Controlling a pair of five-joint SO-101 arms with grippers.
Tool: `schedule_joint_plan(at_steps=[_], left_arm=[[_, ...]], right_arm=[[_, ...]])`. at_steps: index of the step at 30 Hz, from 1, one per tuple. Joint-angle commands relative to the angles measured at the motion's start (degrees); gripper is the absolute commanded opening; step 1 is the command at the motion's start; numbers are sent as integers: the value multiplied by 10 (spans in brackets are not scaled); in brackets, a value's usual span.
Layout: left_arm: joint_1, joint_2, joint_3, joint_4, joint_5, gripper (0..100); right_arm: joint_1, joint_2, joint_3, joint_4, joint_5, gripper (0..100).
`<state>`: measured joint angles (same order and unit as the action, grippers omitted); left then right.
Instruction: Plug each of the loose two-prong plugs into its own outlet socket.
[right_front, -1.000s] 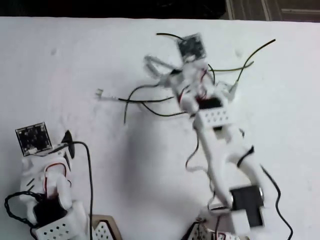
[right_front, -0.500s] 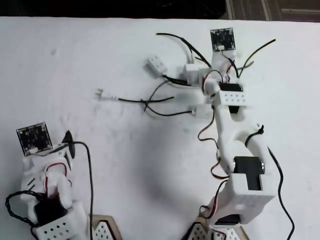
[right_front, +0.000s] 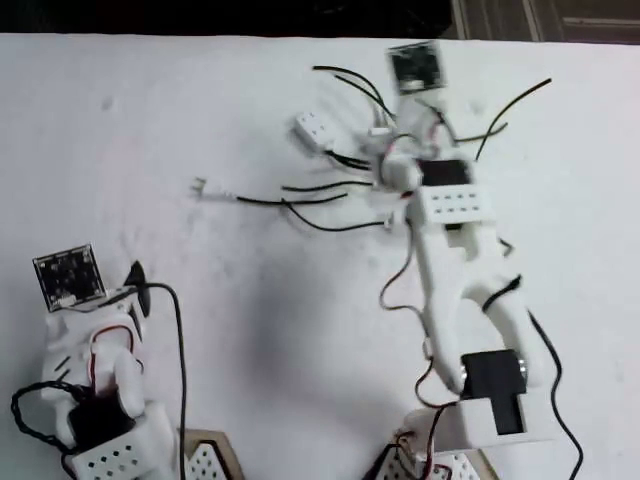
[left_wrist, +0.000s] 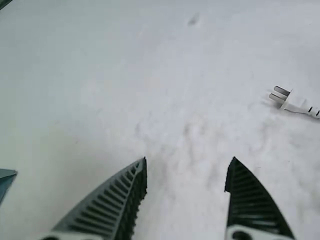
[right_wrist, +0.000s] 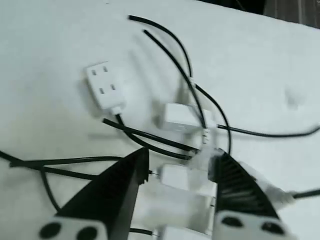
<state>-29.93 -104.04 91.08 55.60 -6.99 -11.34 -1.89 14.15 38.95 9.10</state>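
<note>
Loose plug: the two-prong plug (right_front: 200, 186) lies on the bare worktop (right_front: 150, 120), well apart from the sockets and trailing its cord toward the cable cluster. It has kept the same spot for the last second, so it is not yet plugged in.

Outlet: the outlet block (right_wrist: 102, 86) shows two socket pairs facing up. It lies just beyond the cluster and has not shifted over the last half second.

Cables: the black cables (right_front: 320, 187) crossed each other half a second ago. They now run more nearly side by side, so they have been dragged.

White blocks: one white block (right_wrist: 178, 117) sits among the cables. A second block (right_wrist: 175, 176) lies nearer the right arm.

Right end effector: the right end effector (right_wrist: 181, 160) has swung out to the right and come back left over the cluster. Its jaws are spread wide on either side of the second block. No contact shows, and it appears to hold nothing.

Left end effector: the left end effector (left_wrist: 187, 162) sits at the near edge of the worktop and has not moved. Its jaws are spread and empty, and the loose plug lies well ahead of it.

Meaning: the last second's motion looks like repositioning and cable stirring, not an insertion. I judge the task to be at the grasping stage, with the second block the likely next pick.
</note>
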Motion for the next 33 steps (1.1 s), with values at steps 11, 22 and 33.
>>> schedule_joint_plan(at_steps=[11,22,33], left_arm=[[-2,-6,-3,-9,-4,263],[-2,-6,-3,-9,-4,263],[-2,-6,-3,-9,-4,263]], right_arm=[[-112,263,-236,-46,6,191],[-93,550,-612,71,2,194],[-83,697,-892,190,4,194]])
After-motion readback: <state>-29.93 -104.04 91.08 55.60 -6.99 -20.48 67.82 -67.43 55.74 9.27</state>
